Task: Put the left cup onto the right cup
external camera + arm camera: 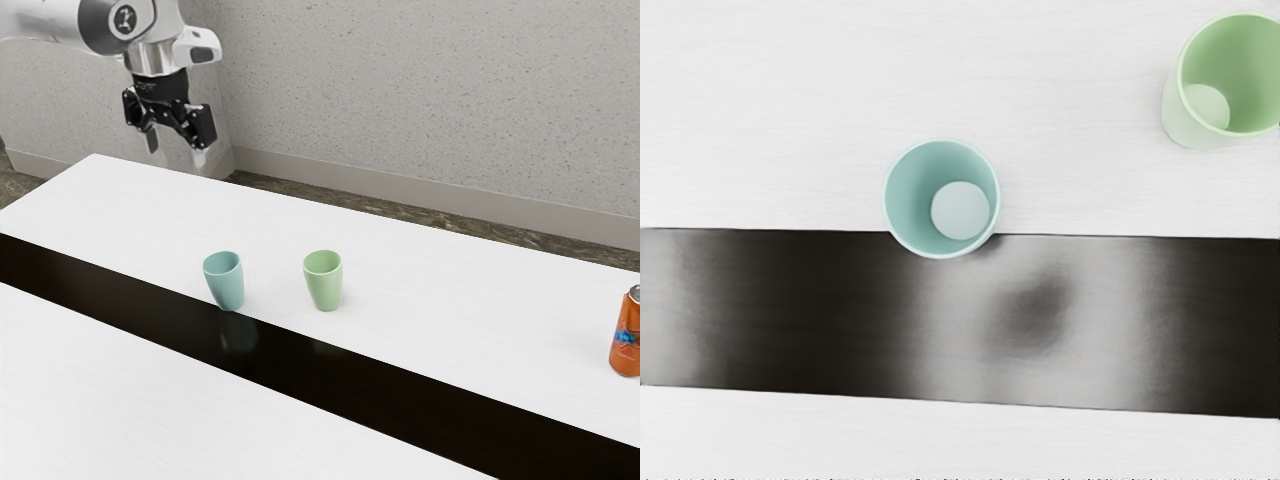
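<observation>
A pale teal cup [224,279] stands upright on the white table [450,290], at the edge of a glossy black strip [330,385]. A light green cup [323,279] stands upright a short way toward the exterior view's right of it. My gripper [178,140] hangs high above the table's far left part, well up and to the left of both cups, open with nothing between its fingers. From the wrist camera I look straight down into the teal cup [941,198], with the green cup [1223,80] off to one side.
An orange drink can [627,331] stands at the table's far right edge. The black strip [960,320] runs across the table just in front of the cups. A grey wall with a baseboard rises behind the table.
</observation>
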`<state>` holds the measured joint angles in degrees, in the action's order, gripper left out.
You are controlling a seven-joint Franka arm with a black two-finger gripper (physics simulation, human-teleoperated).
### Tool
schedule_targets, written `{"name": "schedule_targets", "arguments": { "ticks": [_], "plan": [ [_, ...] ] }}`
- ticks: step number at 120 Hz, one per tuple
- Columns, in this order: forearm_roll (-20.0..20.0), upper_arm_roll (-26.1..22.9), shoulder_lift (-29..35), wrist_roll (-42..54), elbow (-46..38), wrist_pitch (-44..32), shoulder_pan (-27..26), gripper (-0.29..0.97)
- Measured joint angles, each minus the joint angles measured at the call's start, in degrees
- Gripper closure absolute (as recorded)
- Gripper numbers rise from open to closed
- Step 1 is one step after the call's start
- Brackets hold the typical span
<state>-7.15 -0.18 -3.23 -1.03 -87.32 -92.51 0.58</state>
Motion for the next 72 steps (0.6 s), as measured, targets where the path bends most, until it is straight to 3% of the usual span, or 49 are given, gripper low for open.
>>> {"name": "schedule_targets", "arguments": {
  "ticks": [33,72],
  "plan": [
    [-2.33,-2.06,-0.74,0.06,0.17,1.78,-0.16,0.00],
    [-2.77,-1.94,-7.21,-0.34,-1.12,-4.68,0.21,0.00]
  ]
}}
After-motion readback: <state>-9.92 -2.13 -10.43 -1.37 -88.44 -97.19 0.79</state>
